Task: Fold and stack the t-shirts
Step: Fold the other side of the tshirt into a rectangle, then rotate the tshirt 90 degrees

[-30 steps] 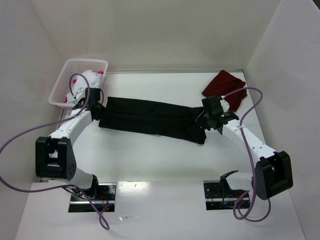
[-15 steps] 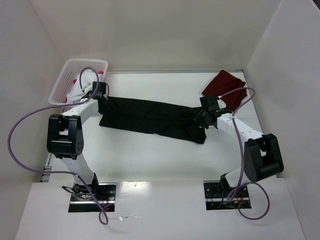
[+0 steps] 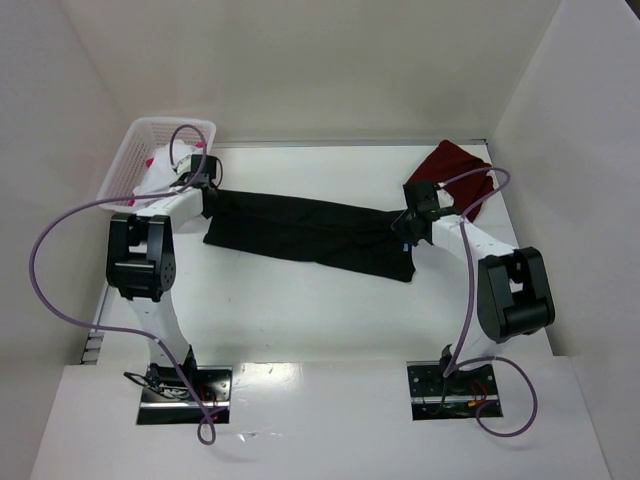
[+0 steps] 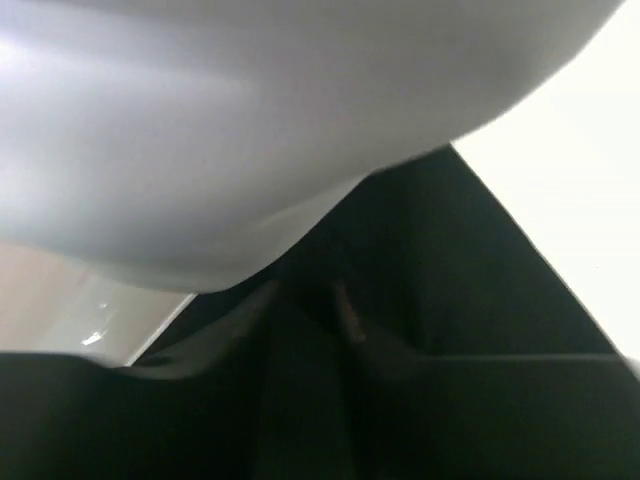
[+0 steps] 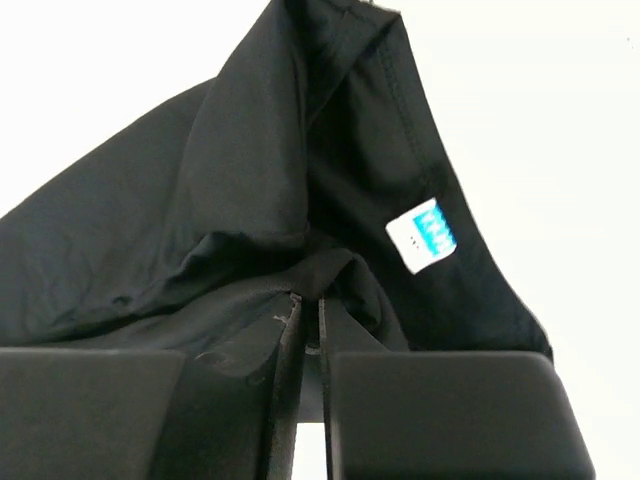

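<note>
Two ends of the black t-shirt (image 3: 300, 230) stayed pinched by left gripper (image 3: 208, 192) and right gripper (image 3: 404, 226), lowered toward the table as the left gripper began to open, likely flattening it for folding.

Blurred black t-shirt (image 4: 450, 280) fills the lower frame beneath a pale grey out-of-focus surface (image 4: 250, 120)

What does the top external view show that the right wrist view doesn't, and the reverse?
Only the top view: the basket, the maroon shirt at the far right, the left gripper, and the black shirt stretched between both arms. Only the right wrist view: a cloth fold pinched between the jaws. Both: the black shirt, its white neck label with blue print, and the right gripper.
</note>
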Controlling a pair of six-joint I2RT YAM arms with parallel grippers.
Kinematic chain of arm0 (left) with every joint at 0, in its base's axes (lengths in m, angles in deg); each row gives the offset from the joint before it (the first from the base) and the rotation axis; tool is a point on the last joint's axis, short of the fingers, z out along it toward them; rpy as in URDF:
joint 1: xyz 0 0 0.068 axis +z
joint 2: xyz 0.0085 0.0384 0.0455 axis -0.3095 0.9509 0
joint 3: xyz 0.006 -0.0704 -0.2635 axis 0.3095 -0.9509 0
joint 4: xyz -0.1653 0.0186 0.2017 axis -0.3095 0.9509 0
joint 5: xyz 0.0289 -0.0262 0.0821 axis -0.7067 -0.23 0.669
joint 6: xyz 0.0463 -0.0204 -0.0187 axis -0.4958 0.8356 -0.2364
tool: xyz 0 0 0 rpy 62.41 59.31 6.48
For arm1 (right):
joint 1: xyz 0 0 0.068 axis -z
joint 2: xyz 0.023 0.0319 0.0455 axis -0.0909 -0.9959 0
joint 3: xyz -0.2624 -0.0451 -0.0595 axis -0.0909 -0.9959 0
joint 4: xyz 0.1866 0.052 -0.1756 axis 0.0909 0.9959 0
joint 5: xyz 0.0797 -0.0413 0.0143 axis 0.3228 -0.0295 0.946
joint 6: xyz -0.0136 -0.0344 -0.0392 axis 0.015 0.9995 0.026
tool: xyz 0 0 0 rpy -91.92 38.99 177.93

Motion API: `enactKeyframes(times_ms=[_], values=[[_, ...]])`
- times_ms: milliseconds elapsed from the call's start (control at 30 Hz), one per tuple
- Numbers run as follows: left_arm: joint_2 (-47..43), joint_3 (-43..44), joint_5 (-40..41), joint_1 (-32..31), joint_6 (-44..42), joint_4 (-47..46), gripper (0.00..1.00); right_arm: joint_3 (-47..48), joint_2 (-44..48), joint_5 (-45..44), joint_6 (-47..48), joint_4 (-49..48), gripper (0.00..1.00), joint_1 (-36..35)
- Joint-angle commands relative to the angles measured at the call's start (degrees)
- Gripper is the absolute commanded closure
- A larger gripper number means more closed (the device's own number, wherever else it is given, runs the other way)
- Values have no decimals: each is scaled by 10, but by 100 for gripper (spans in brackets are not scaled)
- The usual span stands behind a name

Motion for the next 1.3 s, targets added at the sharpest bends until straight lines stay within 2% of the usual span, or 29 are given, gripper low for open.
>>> enactKeyframes(times_ms=[0,67,100,133,167,267,333,500,600,633,700,767,867,933,967,1000,1067,1133,1267], values=[[7,29,-3,-1,-31,-27,58,25,-6,-13,17,-48,87,11],[7,46,4,-12,-42,-22,38,36,-11,-5,22,-59,72,17],[7,53,5,-13,-43,-22,32,36,-11,-5,22,-59,62,17],[2,64,5,-13,-49,-22,24,43,-17,2,27,-67,42,17],[2,64,5,-18,-50,-22,19,43,-17,2,34,-73,33,17],[-22,69,-14,-18,-64,-27,11,48,3,9,40,-96,11,17],[-44,69,-37,-18,-70,-35,10,55,16,3,46,-96,9,17],[-81,56,-124,-18,-96,-78,8,66,56,24,53,-83,11,17],[-102,36,-214,-18,-133,-107,8,29,94,45,53,-83,13,17],[-108,29,-271,-24,-150,-119,8,16,105,53,47,-83,14,17],[-108,21,-324,-31,-212,-129,8,-23,137,60,41,-83,17,17],[-99,31,-360,-45,-289,-100,8,-46,152,81,35,-83,23,17],[-84,48,-365,-63,-355,-73,8,-80,163,96,16,-83,33,-1],[-71,48,-387,-68,-398,-73,8,-90,154,83,3,-77,38,-37],[-71,40,-395,-68,-416,-79,4,-91,148,83,3,-77,43,-49],[-71,40,-395,-73,-458,-85,4,-91,140,73,-9,-72,47,-60],[-58,40,-377,-81,-508,-67,3,-84,117,60,-9,-64,56,-76],[-35,54,-344,-95,-582,-44,3,-84,112,53,-17,-58,59,-81],[13,79,-308,-102,-660,4,3,-84,91,46,-23,-65,66,-81]])
